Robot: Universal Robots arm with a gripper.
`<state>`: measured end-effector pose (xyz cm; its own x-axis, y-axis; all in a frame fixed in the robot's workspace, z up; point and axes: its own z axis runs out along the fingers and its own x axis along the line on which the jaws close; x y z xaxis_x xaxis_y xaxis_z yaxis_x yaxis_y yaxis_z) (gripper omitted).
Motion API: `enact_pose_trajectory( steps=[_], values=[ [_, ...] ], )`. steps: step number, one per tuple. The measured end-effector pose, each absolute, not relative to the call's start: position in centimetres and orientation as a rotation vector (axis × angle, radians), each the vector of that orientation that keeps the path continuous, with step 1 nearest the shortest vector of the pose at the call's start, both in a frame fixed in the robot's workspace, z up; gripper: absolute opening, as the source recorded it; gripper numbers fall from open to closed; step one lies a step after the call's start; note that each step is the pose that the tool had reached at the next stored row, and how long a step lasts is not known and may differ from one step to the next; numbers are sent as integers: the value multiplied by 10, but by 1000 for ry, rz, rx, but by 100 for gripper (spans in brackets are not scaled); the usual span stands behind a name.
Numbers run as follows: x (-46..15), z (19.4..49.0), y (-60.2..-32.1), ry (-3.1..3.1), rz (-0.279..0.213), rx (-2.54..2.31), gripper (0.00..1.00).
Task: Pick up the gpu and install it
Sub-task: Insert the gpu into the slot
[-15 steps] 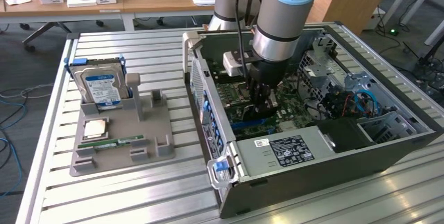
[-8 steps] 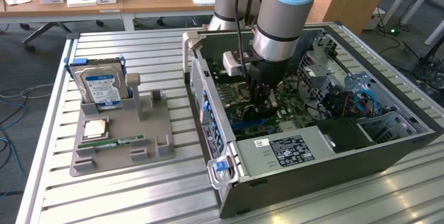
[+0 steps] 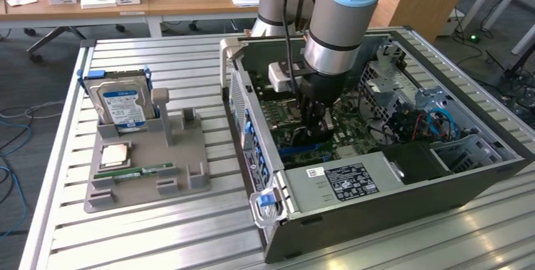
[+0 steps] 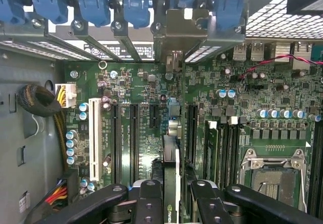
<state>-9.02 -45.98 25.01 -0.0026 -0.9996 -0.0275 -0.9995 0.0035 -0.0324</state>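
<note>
Tool (image 4: 176,200) is clamped on the gpu (image 4: 171,151), which is held edge-on just above the motherboard (image 4: 132,100) inside the case (image 3: 376,210). Looks like the seating step. I'd say it needs the card edge dead square over its slot.

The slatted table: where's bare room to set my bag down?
Bare slats lie on the table in front of the grey parts holder, and beside the computer case at the exterior view's right. Crowded: inside the case, where the claw grips the gpu.
</note>
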Motion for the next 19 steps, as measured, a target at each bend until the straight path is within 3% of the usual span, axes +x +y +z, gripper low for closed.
enact_pose_trajectory(
  steps=[19],
  values=[
    [-90, 248, -460, 2219, -7, -2164, 26]
  ],
)
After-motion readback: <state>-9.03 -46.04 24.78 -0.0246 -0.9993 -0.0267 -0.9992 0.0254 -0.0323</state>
